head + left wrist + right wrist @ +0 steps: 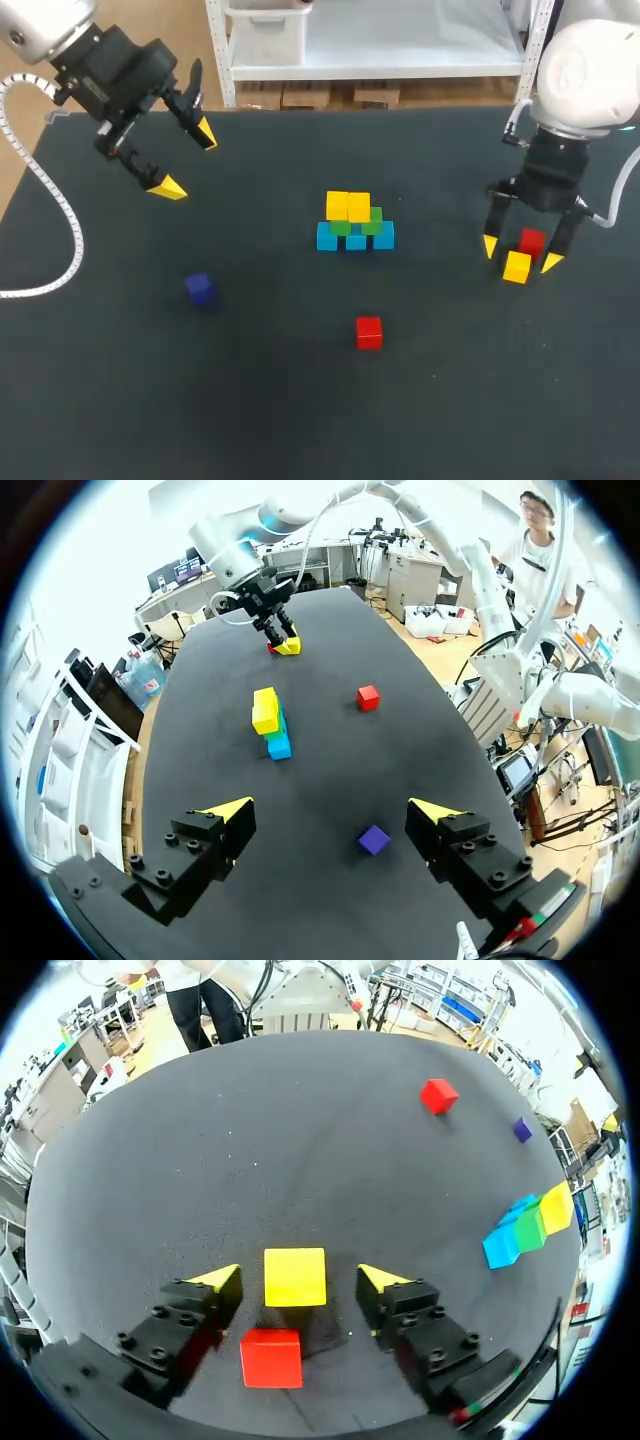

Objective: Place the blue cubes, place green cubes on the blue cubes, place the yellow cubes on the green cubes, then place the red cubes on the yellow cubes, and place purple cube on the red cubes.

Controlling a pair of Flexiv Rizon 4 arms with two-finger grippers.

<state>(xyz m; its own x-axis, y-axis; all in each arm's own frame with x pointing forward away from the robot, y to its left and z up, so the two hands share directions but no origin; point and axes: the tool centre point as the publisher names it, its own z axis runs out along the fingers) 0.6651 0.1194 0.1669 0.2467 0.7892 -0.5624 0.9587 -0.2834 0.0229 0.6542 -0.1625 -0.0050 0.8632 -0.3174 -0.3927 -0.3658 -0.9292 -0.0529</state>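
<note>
dark table (300, 410), right claw (520, 255) straddling yellow cube (516, 267)

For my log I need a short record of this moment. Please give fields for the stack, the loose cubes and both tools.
stack: three blue below, two green on them, two yellow on top
yellow cube: on the table, inside the open right tool, untouched
red cube 1: close to that yellow cube
red cube 2: alone, apart from the stack
purple cube: alone, left of the stack
left tool: open, empty
</note>
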